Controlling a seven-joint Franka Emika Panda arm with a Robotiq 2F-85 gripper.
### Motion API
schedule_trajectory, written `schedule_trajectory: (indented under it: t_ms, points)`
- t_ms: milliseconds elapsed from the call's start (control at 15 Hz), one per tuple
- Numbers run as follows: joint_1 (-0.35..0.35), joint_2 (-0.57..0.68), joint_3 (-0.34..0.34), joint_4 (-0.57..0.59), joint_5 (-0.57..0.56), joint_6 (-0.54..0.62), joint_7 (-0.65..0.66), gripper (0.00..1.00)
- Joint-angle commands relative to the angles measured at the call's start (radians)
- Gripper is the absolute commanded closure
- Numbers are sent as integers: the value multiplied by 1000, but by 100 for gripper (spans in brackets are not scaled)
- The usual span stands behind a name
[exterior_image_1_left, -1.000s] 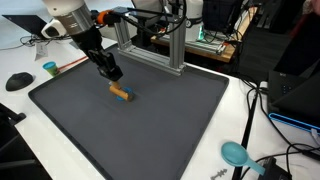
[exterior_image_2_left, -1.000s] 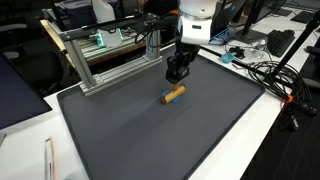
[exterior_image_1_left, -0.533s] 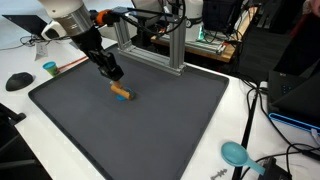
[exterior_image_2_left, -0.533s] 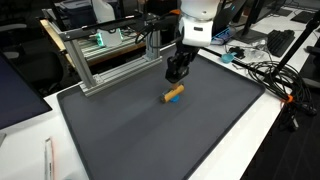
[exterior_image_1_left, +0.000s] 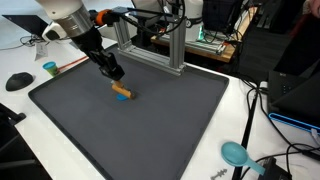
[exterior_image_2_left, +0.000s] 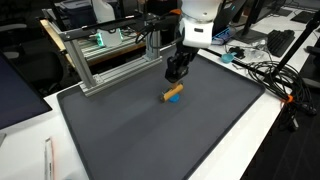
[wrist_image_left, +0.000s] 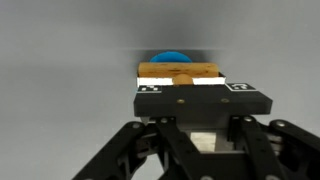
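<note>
Barely shifted, gripper (exterior_image_1_left: 115, 74) holding wooden block (exterior_image_1_left: 121, 93), jaws closed on it

The block (exterior_image_1_left: 121, 93) is held between the fingers (exterior_image_1_left: 114, 74), frame (exterior_image_1_left: 176, 55) behind
</note>
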Motion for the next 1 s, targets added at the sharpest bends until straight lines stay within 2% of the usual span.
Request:
schedule_trajectory:
  t_ms: [0,933]
  points:
    - [-15,60,28,10,41,-34,-21,78]
    - [-19,81,36,39,46,-86,-52,78]
